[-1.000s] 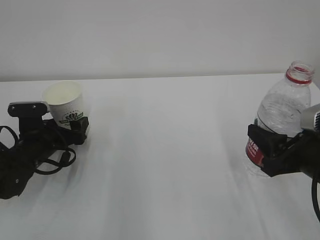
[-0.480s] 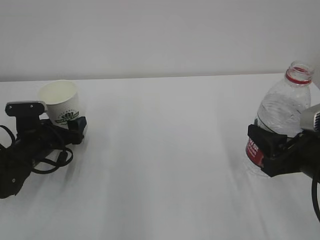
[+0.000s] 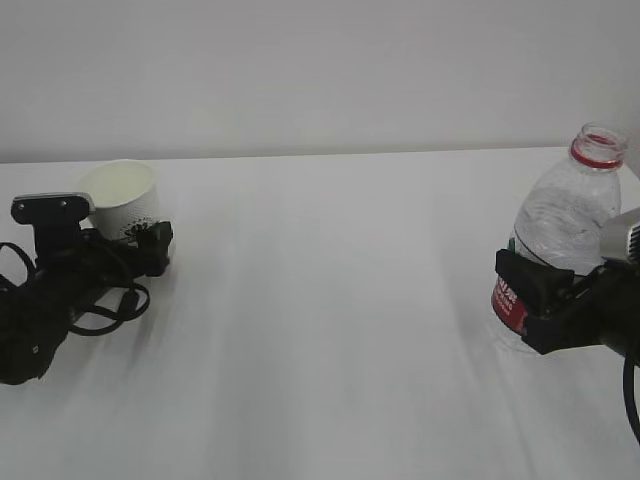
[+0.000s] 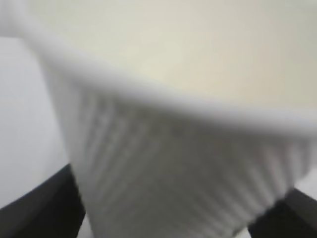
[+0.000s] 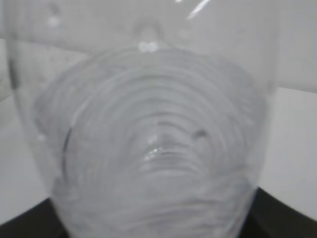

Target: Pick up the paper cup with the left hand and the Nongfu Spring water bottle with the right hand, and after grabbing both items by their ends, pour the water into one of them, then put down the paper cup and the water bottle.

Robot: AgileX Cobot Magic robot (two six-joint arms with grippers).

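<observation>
The white paper cup [image 3: 122, 195] with a dark green logo stands at the far left, its cream inside facing up. My left gripper [image 3: 136, 238] is open around its lower part, with black fingers [image 4: 44, 208] at both sides of the ribbed wall [image 4: 173, 124]. On the right, the clear, capless Nongfu Spring water bottle [image 3: 565, 215] stands upright with a red neck ring. My right gripper [image 3: 535, 292] is shut on it at the red label. The bottle [image 5: 158, 139] fills the right wrist view. I cannot make out a water level.
The white table [image 3: 330, 330] runs back to a pale wall. Its wide middle lies between the two arms. Black cables [image 3: 100, 310] loop beside the left arm near the cup.
The left gripper has moved a little higher around the cup, which went from leaning to nearly upright. The right gripper and bottle have not moved.
</observation>
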